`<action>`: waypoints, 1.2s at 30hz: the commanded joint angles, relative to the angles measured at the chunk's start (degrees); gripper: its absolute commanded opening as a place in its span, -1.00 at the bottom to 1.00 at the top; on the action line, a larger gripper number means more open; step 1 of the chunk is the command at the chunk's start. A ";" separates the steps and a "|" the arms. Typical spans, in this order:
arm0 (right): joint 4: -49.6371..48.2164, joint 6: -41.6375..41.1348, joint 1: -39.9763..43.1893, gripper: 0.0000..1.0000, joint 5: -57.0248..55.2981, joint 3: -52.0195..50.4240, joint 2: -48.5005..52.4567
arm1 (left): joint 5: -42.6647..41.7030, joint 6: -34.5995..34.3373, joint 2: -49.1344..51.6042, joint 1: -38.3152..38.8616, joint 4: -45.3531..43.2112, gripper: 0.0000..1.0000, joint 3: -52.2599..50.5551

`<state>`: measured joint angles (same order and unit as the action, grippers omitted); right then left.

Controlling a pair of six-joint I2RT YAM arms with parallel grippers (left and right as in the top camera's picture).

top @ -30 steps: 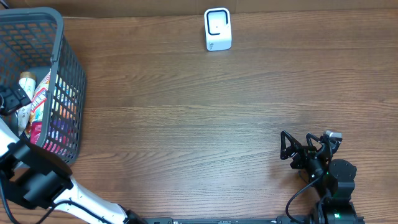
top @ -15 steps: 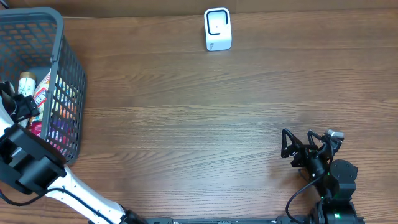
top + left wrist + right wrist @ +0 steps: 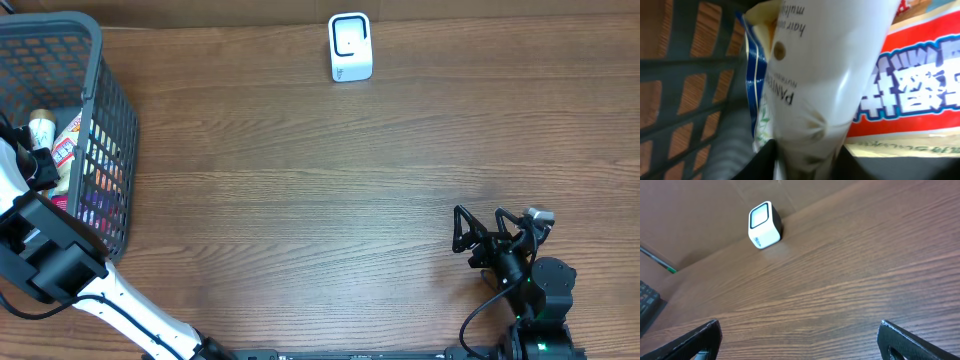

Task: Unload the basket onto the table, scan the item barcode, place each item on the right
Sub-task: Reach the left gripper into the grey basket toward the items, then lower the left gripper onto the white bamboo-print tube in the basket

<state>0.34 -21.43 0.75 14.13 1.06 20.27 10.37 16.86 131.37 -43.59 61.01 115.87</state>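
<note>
The left arm [image 3: 50, 262] is built of blocky black housings with squared edges, joined by smooth, rounded white tubing. The right arm [image 3: 545, 285] is black all over (one small green light [image 3: 543, 319] glows low on its body), with a pale grey cap [image 3: 537, 214] near the wrist and a thin black cable [image 3: 475, 325] curling off one side. Its fingers [image 3: 702, 339] are matt black with blunt, flat-cut tips, thin and spiky from overhead

You are looking at a mock shop checkout laid out on a wooden table [image 3: 330, 200]. A white barcode scanner [image 3: 350, 47] stands at its far edge. Well to the scanner's left, a grey mesh shopping basket [image 3: 95, 120] holds printed packets [image 3: 65, 150] and a bottle [image 3: 815, 75]. Cardboard [image 3: 700, 210] backs the scanner, and the basket's corner [image 3: 647, 302] shows to its left.
</note>
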 commanded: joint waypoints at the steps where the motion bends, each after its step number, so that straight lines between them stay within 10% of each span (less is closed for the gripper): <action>1: 0.61 -0.26 0.07 1.00 -0.55 -0.57 0.07 | 4.48 -0.33 1.09 -0.33 -0.92 -0.69 0.50; 4: 0.94 -0.26 0.07 1.00 -0.55 -0.57 0.07 | 6.75 -0.39 1.07 -0.24 -1.09 -0.92 0.50; 36: 3.04 -0.26 0.07 1.00 -0.52 -0.57 0.07 | -4.04 -8.11 -13.84 13.03 10.29 -0.92 26.16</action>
<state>3.57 -21.43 0.75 14.13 1.06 20.27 7.25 10.85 125.34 -30.72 71.77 138.65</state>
